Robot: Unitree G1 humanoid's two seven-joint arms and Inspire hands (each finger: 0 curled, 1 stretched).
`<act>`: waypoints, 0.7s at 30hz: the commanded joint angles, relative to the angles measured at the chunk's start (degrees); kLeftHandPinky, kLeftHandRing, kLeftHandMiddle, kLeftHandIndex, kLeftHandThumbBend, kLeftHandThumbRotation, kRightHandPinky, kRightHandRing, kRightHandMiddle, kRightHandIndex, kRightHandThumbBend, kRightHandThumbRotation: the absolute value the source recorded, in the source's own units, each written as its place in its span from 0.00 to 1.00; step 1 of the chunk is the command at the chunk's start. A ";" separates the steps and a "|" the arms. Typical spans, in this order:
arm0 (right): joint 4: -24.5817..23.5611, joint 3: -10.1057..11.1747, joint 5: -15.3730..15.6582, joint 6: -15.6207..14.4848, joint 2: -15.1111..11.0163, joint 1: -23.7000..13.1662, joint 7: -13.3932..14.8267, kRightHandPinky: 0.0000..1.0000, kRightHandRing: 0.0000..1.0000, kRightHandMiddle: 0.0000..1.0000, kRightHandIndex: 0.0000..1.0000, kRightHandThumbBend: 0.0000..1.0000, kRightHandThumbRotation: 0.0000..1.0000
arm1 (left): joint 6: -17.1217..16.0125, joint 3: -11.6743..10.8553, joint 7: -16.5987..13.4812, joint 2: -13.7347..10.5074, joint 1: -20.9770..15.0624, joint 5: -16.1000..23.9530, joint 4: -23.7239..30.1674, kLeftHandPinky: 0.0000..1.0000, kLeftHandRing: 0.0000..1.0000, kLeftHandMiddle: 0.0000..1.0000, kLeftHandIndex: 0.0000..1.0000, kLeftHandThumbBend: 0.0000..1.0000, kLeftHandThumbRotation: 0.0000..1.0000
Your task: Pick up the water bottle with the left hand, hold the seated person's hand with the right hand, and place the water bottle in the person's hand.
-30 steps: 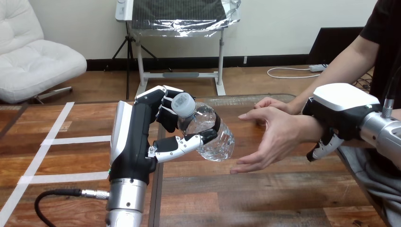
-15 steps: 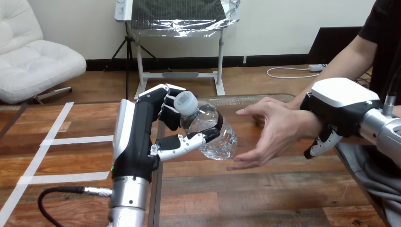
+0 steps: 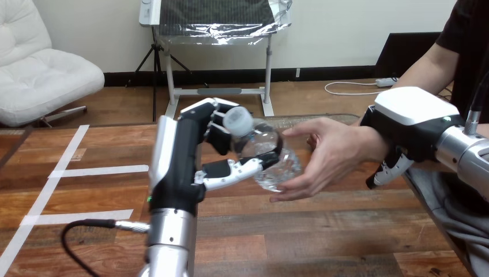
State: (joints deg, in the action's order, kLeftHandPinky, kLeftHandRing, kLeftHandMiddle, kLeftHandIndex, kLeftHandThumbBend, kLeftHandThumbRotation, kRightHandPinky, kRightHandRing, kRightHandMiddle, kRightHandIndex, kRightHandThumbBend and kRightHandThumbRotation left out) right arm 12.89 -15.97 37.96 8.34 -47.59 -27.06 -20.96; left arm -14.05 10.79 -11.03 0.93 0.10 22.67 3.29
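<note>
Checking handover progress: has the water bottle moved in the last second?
Yes. The water bottle, gripped in the left robot hand, has shifted right, farther from the white tape stripes, now against the person's hand.

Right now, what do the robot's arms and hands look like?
The left forearm and right forearm are silver tubes. The left hand is black with a white shell along its back and black-and-white jointed fingers. The right hand is black under a white shell. A black cable plugs into the left forearm.
</note>
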 commanded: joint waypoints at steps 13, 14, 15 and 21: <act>-4.70 4.47 -0.21 1.63 -1.63 -4.80 0.84 0.12 0.18 0.25 0.28 0.83 0.00 | -0.95 3.28 -0.84 3.63 -8.22 0.64 -2.52 0.33 0.37 0.42 0.48 0.57 0.00; -5.03 4.48 -0.08 1.52 -1.68 -4.85 0.68 0.12 0.17 0.25 0.28 0.83 0.00 | -1.26 3.60 -1.06 3.87 -8.55 0.77 -3.12 0.33 0.37 0.42 0.48 0.57 0.00; -5.27 4.48 0.01 1.41 -1.70 -4.88 0.53 0.12 0.17 0.24 0.28 0.83 0.00 | -1.48 3.79 -1.22 4.00 -8.76 0.82 -3.51 0.33 0.37 0.42 0.48 0.57 0.00; -6.79 4.66 0.50 0.45 -1.63 -4.80 -0.11 0.11 0.17 0.24 0.27 0.81 0.00 | -2.11 5.17 -2.13 4.91 -9.95 1.00 -5.47 0.33 0.37 0.42 0.48 0.57 0.00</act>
State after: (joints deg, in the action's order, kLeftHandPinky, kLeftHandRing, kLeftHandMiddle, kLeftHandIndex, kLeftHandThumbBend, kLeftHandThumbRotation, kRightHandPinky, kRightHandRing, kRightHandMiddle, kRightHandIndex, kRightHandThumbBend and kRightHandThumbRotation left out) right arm 10.21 -15.58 38.20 10.12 -47.59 -27.06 -21.40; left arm -14.08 13.92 -11.91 2.59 -4.23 23.13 -0.98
